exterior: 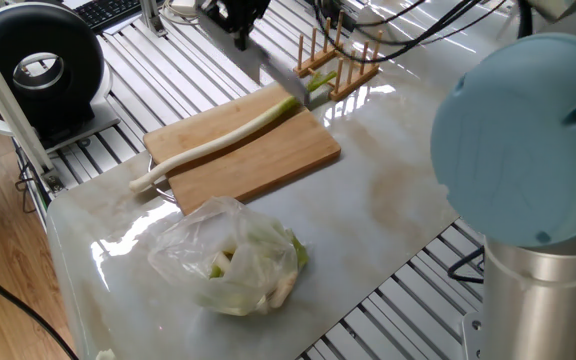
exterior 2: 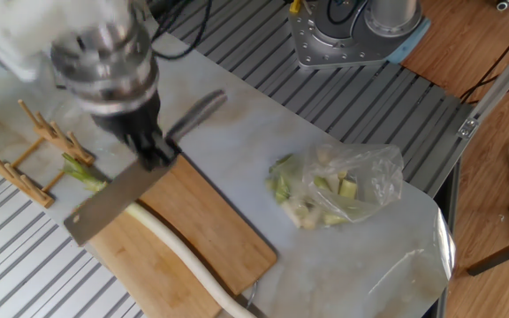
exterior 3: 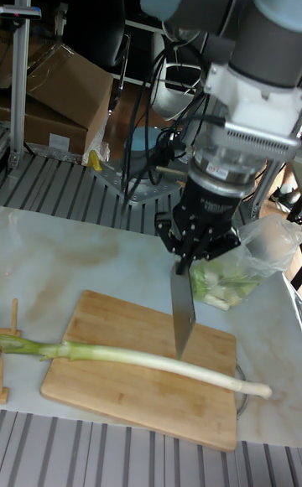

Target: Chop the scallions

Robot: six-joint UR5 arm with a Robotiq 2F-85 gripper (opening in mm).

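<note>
I see a pale, matt wooden chopping board [exterior 3: 126, 374] on a glossy marbled white tabletop [exterior: 388, 190] that mirrors the lights. The broad steel cleaver blade [exterior 3: 182, 309] looks dull grey; the crinkled clear plastic bag [exterior 2: 360, 185] shines.

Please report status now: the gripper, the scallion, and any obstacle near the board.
Gripper shut on steel cleaver, blade above board. Long white-to-green scallion whole on wooden board. Clear plastic bag of vegetable pieces apart from board.

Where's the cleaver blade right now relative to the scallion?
In the tall fixed view the cleaver hangs from the pincer, blade down over the wooden board, its lower edge just above the scallion near mid-stalk.
</note>
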